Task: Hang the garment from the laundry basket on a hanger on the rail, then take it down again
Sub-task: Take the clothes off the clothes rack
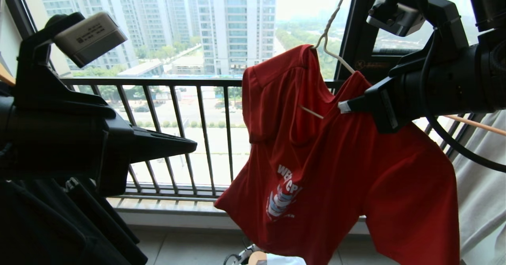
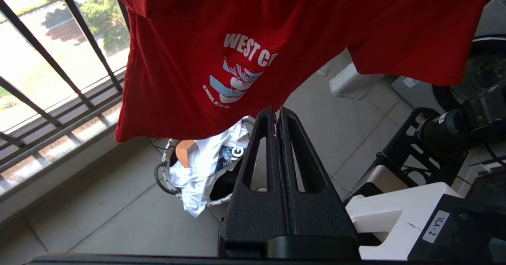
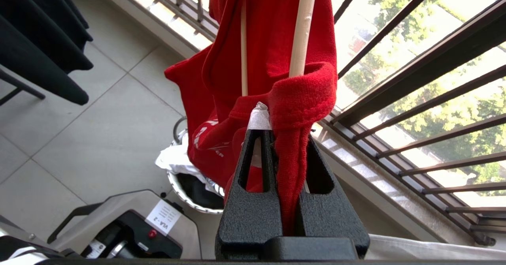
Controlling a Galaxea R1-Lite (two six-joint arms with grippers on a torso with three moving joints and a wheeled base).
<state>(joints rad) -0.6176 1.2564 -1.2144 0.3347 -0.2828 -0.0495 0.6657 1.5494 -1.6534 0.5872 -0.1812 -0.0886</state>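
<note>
Red T-shirt hangs on its hanger by the balcony window, its collar pinched by the right gripper.

The right gripper [image 3: 282, 132] has its fingers [image 3: 247, 166] closed on a fold of the garment [image 3: 272, 51] at the neckline, seen up close only in the right wrist view, with the cream hanger [image 3: 302, 28] rising just beyond the tips. The left gripper [image 2: 276, 113] has its fingers [image 2: 294, 154] pressed together, empty, their tips to the left of the shirt. Below and beyond them, both wrist views show the laundry basket [image 2: 161, 175] on the floor, holding a white garment [image 2: 197, 166]. The head view shows the hanger's hook [image 1: 330, 20] rising out of frame and, farther off, the black window railing [image 1: 174, 82].
</note>
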